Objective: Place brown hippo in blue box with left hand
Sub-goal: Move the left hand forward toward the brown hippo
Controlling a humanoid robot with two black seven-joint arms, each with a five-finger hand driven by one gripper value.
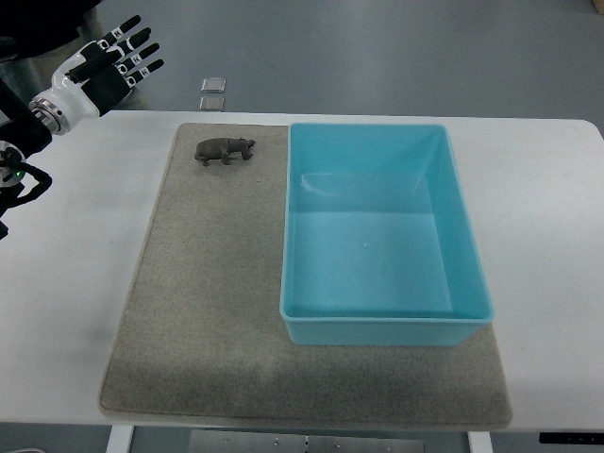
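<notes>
Left hand (111, 58) at far left, beyond the table's far edge, fingers spread straight, holding nothing. One white table (547, 208). One grey mat (198, 302) on it. One blue box (377, 236) on the mat's right half, open top, nothing inside. One brown hippo (225, 150) on the mat's far left corner, just left of the box, not touching. Two small squares (211, 92) on the floor, far side.
</notes>
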